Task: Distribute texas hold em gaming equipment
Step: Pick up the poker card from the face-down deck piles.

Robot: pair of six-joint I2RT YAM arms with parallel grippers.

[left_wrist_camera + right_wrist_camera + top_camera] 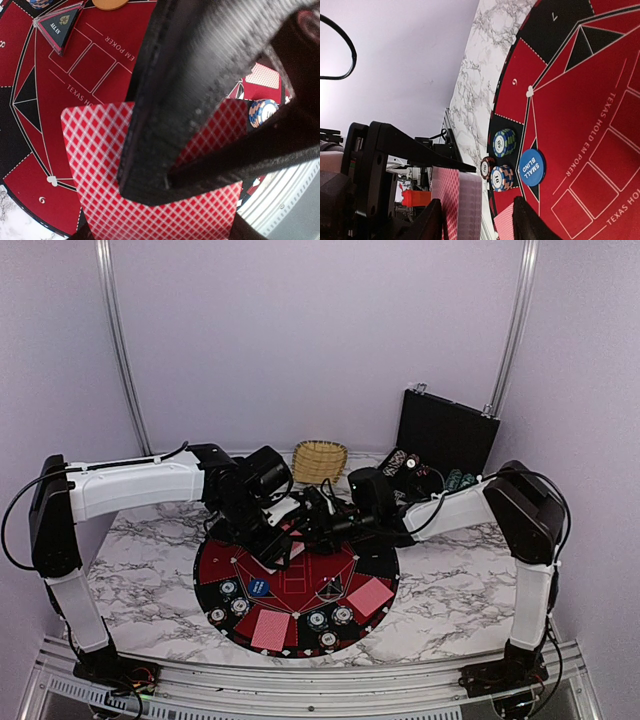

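Here, "SMALL BLIND" disc (532,167); end effector (170,186) grips cards (100,150).

Pale lilac walls (320,340), marble-patterned tabletop (450,570).

The marble table (450,580) carries the round mat (300,585), wicker basket (320,460) and black case (445,435).

Your round black-and-red numbered mat (215,568) lies on the white marble table (450,580), with the woven wicker basket (320,460) behind it. Two red-backed playing cards (270,628) lie on its near side, with teal-and-white poker chips (317,620) between them.
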